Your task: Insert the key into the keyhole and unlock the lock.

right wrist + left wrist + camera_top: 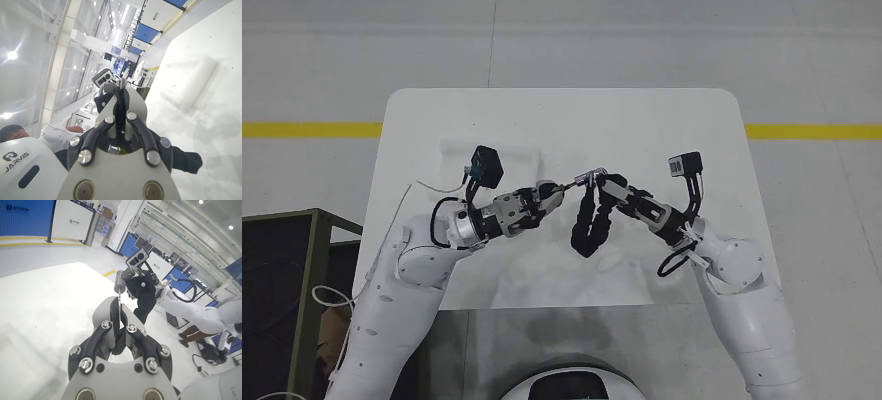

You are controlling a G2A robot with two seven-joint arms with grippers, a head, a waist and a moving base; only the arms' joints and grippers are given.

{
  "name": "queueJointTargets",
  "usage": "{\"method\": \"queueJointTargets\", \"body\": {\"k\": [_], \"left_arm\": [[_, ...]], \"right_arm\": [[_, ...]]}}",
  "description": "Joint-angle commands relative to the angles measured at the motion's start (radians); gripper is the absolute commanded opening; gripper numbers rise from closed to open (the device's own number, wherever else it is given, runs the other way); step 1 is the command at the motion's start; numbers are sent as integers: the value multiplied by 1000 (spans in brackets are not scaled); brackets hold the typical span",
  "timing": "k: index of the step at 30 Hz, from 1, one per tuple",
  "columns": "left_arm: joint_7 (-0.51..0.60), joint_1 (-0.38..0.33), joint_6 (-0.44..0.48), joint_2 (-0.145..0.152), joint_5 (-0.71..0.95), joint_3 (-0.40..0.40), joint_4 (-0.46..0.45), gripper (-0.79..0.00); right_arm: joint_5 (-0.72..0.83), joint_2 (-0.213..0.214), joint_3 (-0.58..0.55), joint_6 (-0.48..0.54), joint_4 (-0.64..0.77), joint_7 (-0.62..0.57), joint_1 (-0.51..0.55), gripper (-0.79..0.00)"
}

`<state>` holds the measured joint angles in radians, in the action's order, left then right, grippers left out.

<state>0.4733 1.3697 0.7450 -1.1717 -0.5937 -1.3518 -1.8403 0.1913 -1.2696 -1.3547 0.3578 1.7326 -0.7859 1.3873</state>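
My left gripper (119, 308) is shut on a flat silver key (119, 302), held above the middle of the white table (662, 120). The key's tip sits in the keyhole of a silver cylinder lock (119, 281). My right gripper (604, 186) is shut on that lock (587, 177) and its black fabric-covered strap (590, 228), which hangs down below it. In the top view the left gripper (554, 190) and the key (564, 185) meet the lock head-on between the two arms. In the right wrist view the lock (113, 86) pokes out beyond the shut gripper (120, 91).
A low white block (492, 155) lies on the table behind the left arm, also seen as a white block (200, 81) in the right wrist view. A dark green frame (287, 290) stands off the table's left side.
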Motion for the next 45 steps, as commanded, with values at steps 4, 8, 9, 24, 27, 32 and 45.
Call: {"method": "queueJointTargets", "body": {"k": [4, 8, 9, 24, 27, 32, 45], "left_arm": [[-221, 19, 37, -5, -262, -5, -17, -785], [-363, 30, 31, -6, -466, -1, -26, -785], [-394, 34, 29, -6, -519, 4, -26, -785], [-904, 70, -163, 12, -1177, 41, -16, -785], [-957, 71, -205, 16, -1250, 51, -3, -785], [-1019, 69, -295, 21, -1356, 62, 15, -785], [-1046, 75, -324, 23, -1372, 68, 32, 0]], "right_arm": [[0, 4, 4, -5, -2, -4, -1, -785], [1, 6, 12, -6, -1, -6, -4, -785], [1, 7, 13, -6, -3, -6, -5, -785], [-9, 18, 19, -28, 3, 4, -8, -785], [-14, 20, 26, -32, 7, 7, -7, -785], [-20, 22, 38, -37, 8, 14, -7, -785], [-144, 34, -14, -59, 25, 158, 7, -785]]}}
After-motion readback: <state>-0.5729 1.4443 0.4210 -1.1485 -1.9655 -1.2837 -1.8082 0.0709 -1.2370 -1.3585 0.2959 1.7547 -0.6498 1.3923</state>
